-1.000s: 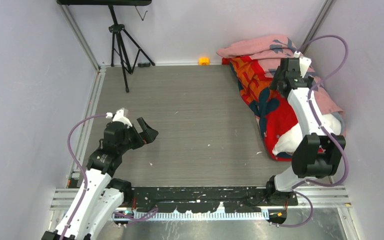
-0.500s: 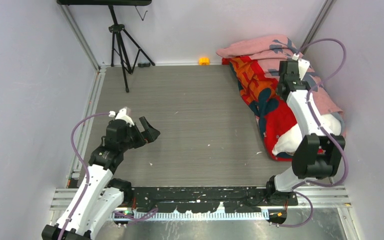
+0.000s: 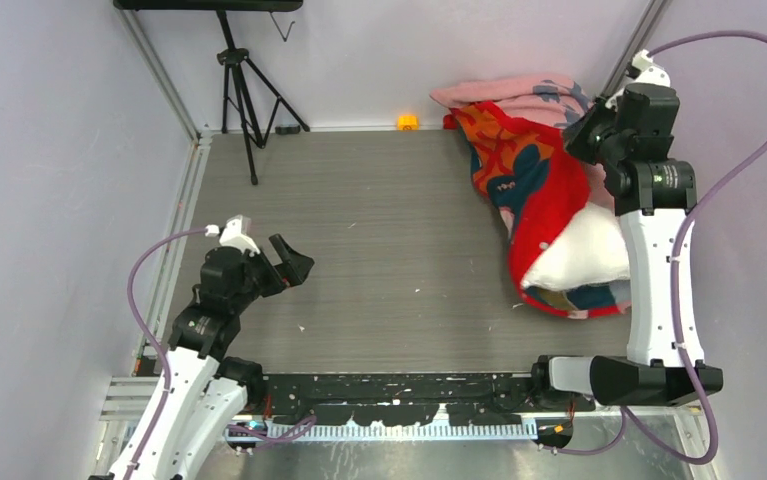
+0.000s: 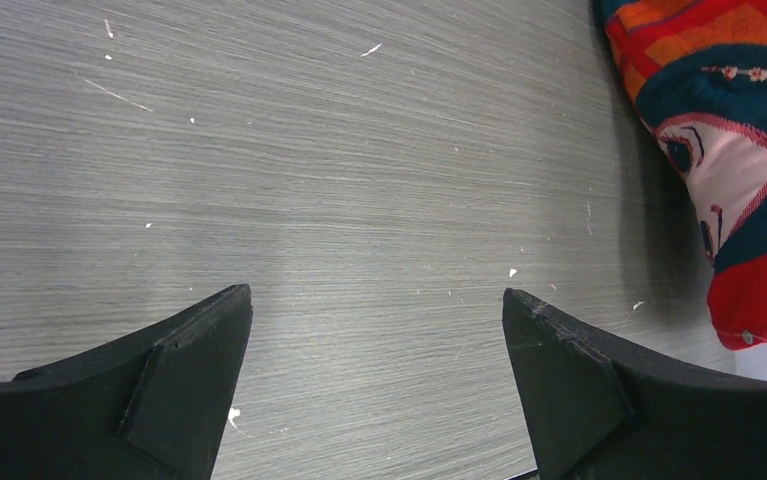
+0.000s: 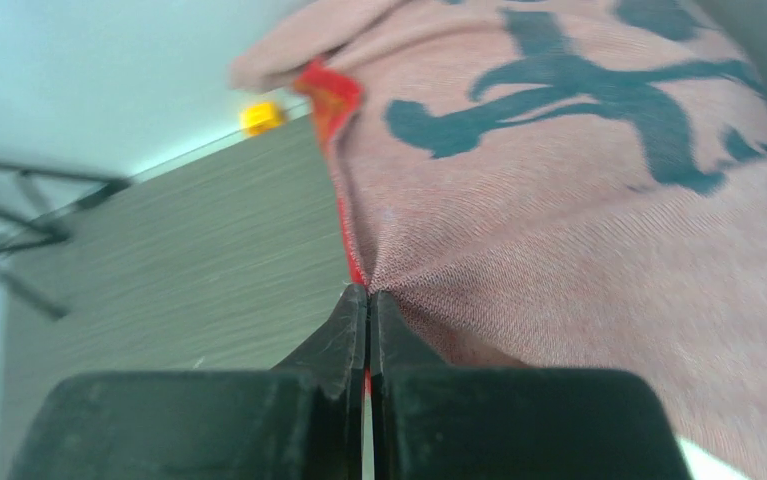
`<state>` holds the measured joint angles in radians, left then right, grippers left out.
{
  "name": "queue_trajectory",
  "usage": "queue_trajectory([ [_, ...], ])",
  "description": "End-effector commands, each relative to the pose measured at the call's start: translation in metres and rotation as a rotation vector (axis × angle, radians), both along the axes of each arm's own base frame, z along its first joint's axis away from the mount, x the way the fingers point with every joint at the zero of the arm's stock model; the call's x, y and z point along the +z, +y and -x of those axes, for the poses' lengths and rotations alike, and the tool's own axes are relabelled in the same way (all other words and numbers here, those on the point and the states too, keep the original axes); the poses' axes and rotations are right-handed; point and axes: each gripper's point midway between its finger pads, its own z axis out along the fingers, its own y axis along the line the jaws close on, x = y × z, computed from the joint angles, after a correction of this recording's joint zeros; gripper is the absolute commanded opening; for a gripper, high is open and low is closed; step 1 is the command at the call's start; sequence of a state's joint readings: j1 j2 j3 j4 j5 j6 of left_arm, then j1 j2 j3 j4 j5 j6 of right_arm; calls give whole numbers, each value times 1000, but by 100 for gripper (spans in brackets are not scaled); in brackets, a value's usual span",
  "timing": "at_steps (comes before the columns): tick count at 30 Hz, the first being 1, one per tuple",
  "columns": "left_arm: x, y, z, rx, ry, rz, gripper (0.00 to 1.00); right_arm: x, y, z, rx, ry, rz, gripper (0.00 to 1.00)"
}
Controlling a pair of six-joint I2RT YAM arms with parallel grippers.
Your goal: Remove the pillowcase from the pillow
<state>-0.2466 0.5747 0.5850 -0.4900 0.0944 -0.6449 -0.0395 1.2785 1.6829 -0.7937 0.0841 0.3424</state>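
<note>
right fingers clamped on pillowcase at far end of pillow, its long axis running toward bases; left fingers apart, well left of pillow.

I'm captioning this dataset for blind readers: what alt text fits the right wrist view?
The right gripper is shut on a pinch of the pillowcase, whose faded pink reverse with dark blue blotches fills the right of the frame. Grey table and a small yellow object show at left, blurred.

Top cam high at rear, facing down on the table. Both wrist cams close-in; all three share the pillowcase.
</note>
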Motion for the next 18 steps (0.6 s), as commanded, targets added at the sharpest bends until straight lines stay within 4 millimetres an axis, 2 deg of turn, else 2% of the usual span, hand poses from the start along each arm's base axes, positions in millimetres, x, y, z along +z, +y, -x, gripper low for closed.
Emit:
queue_trajectory([
  [1,20,-2,-6,-13,-66,7,98,55,99,-3,395,-133,-141,0],
  [2,21,-5,-6,-23,-64,15,97,54,129,0,479,-114,-121,0],
  [3,21,-7,-6,-33,-61,24,97,52,143,-2,514,-95,-101,0],
  [4,22,-9,-6,-43,-58,30,97,52,167,1,579,-83,-93,0],
  [5,22,-11,-5,-52,-56,35,97,55,194,8,659,-81,-100,0],
  [7,24,-13,-3,-66,-55,41,97,65,235,20,781,-107,-138,0],
  [9,27,-17,-1,-86,-63,54,97,77,271,35,894,-144,-194,0],
  [12,32,-26,1,-134,-88,87,97,86,309,49,993,-175,-286,0],
  [13,33,-29,2,-147,-92,101,97,82,318,47,1001,-167,-309,9],
  [14,33,-31,2,-156,-91,112,97,75,325,45,1001,-150,-326,32],
  [15,33,-33,2,-165,-87,125,97,66,329,40,991,-126,-328,62],
  [16,33,-34,3,-169,-83,131,97,55,328,35,967,-98,-316,82],
  [18,32,-36,5,-176,-69,138,97,32,313,24,867,-55,-246,87],
])
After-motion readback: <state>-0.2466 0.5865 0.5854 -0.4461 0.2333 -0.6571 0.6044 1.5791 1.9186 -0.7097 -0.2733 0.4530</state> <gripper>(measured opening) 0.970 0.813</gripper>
